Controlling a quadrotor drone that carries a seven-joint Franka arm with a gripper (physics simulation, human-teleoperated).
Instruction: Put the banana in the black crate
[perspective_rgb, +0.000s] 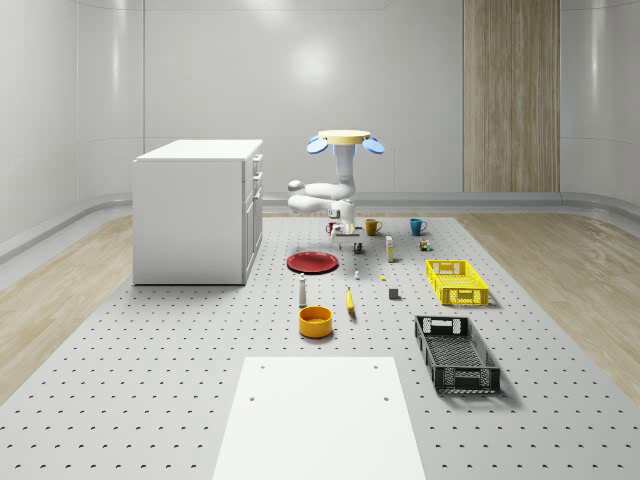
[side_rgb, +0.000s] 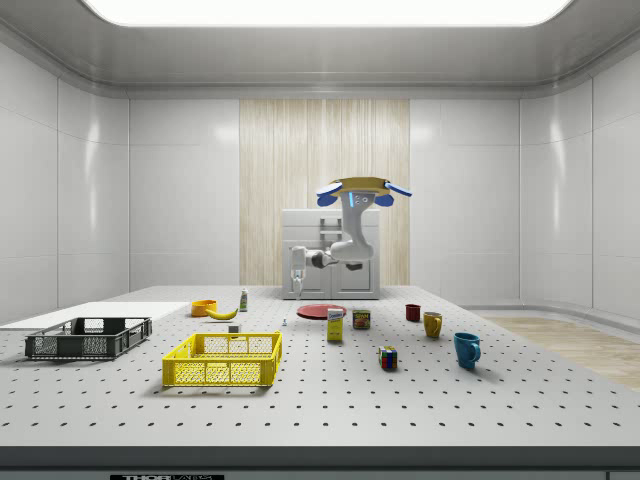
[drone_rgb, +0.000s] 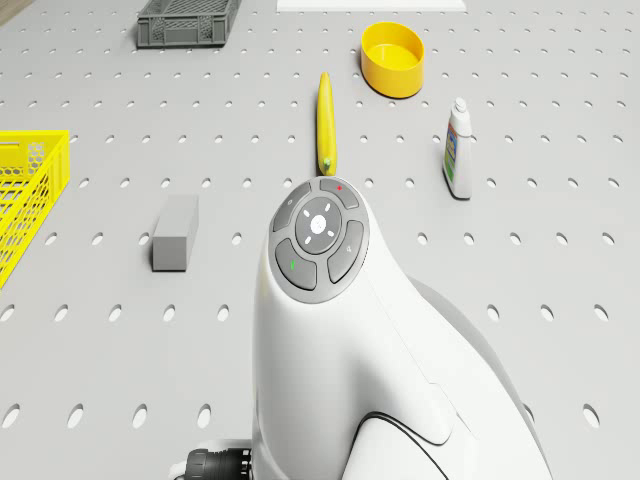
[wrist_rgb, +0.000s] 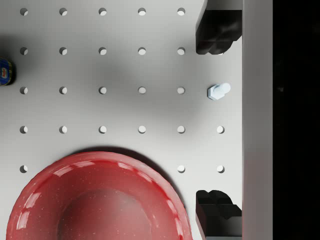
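Observation:
The banana (perspective_rgb: 350, 301) lies on the perforated table, between the orange bowl (perspective_rgb: 315, 321) and a small grey block (perspective_rgb: 394, 293); I also see this banana (drone_rgb: 327, 122) in the drone view and this banana (side_rgb: 222, 313) in the side view. The black crate (perspective_rgb: 456, 352) stands empty near the table's front right in the whole-scene view. The drone (perspective_rgb: 345, 140) hovers over the far middle of the table, well behind the banana. Its gripper (wrist_rgb: 218, 122) hangs open above the table beside the red plate (wrist_rgb: 100, 200), with nothing held between its fingers (wrist_rgb: 218, 32).
A yellow crate (perspective_rgb: 457, 281) stands behind the black crate. A white bottle (perspective_rgb: 302, 290) is left of the banana. Mugs (perspective_rgb: 372, 227) and small items sit near the gripper. A white cabinet (perspective_rgb: 197, 210) rises at the back left, and a white mat (perspective_rgb: 318, 420) lies in front.

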